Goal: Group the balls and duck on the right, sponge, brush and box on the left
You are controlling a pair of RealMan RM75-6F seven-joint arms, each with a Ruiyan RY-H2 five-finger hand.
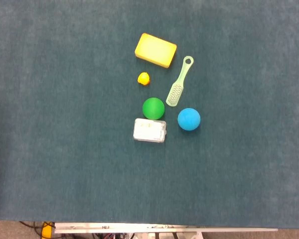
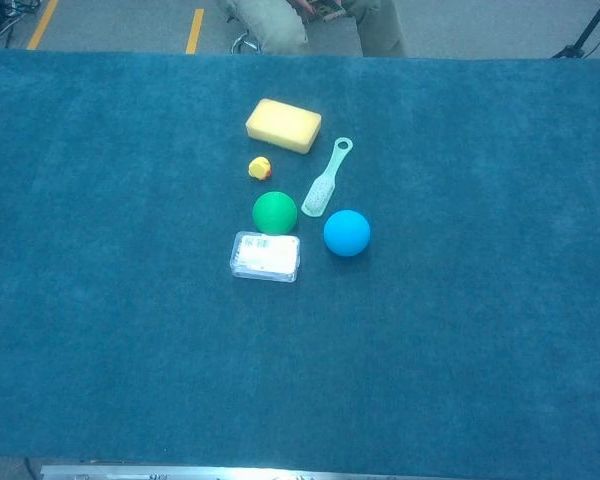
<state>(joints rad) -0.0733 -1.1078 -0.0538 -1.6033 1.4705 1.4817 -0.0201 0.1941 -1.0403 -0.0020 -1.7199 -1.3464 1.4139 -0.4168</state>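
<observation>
The sponge, a bright yellow rounded block, lies farthest from the robot in a small cluster near the middle of the dark teal table cloth. Just in front of its left end sits the duck, tiny and yellow with a touch of orange. To the right of the duck lies the brush, pale green and translucent, its looped handle pointing away from the robot and its bristled head close to the balls. The green ball sits touching or nearly touching the far edge of the box, a clear plastic case with white contents. The blue ball rests just right of the box and green ball, apart from both. Neither hand appears in either view, so their state cannot be told.
</observation>
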